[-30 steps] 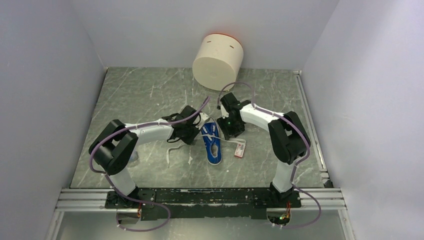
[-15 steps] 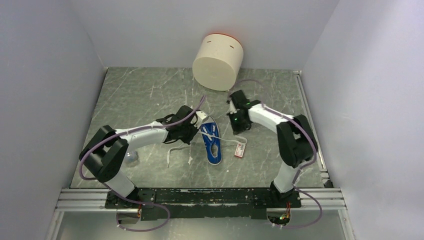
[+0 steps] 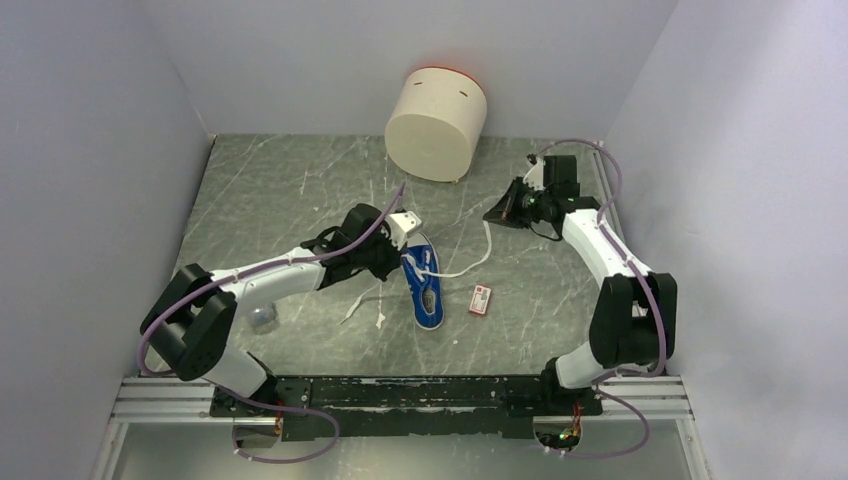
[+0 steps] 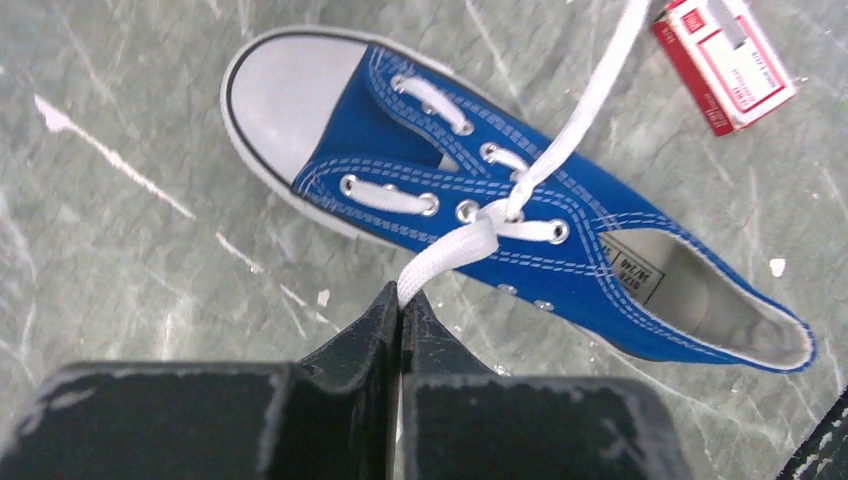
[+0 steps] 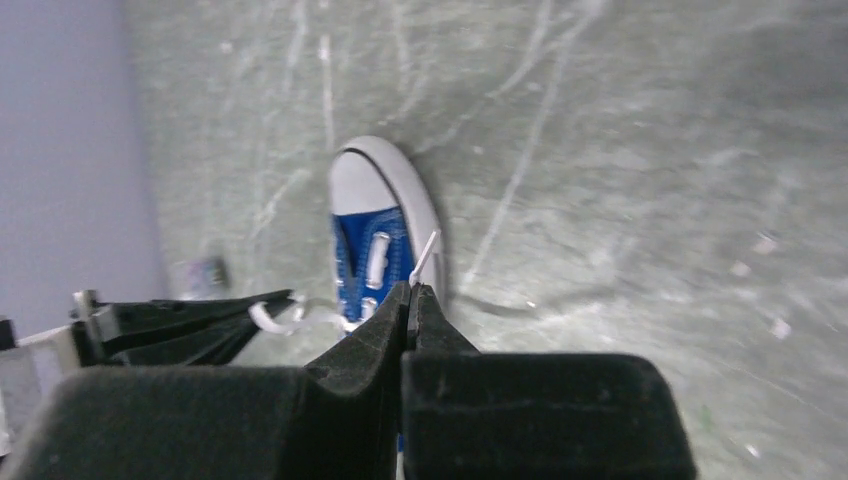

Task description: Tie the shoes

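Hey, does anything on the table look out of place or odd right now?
Yes. A small red-and-white packet lies loose beside the blue sneaker, with no part in lacing. The cream cylinder at the back looks tipped over.

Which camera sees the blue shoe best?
The left wrist view: the shoe fills it, with its laces sharp. The top view shows the shoe tiny. The right wrist view shows only the shoe's blurry front.

I have the sneaker mid-way on the table, the packet just right of it, and the drum behind both by the back wall. One lace runs right, behind the packet, I think.
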### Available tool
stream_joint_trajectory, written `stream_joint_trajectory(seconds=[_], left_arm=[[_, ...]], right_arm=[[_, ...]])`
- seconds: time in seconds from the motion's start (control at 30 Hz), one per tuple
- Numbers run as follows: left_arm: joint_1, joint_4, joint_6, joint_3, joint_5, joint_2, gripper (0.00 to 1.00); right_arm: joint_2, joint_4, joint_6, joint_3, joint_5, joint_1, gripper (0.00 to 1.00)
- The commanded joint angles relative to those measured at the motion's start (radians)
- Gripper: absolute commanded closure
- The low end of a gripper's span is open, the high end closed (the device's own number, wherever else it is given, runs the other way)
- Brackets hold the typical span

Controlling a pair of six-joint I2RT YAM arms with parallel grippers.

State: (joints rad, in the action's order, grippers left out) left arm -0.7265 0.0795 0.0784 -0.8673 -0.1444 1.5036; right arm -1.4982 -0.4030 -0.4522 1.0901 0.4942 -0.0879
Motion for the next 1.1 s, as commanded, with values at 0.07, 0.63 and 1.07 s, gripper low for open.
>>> stream_joint_trajectory(seconds=[0.07,0.63,1.07], left_arm=[[-0.002,-0.156,0.088,-0.011,-0.141,0.013,0.95],[-0.008,-0.499,0.223,0.146,-0.349,0.008,0.95],[-0.073,-0.502,0.345,0.258,-0.395,-0.052,0.95]], right_arm=[[-0.107,0.304,-0.174,0.018,0.344,-0.026,1.00],[-0.483,0.062,0.064,0.472,0.495,-0.299,1.00],[-0.643,-0.395,0.131,0.588,0.603,-0.637,0.85]])
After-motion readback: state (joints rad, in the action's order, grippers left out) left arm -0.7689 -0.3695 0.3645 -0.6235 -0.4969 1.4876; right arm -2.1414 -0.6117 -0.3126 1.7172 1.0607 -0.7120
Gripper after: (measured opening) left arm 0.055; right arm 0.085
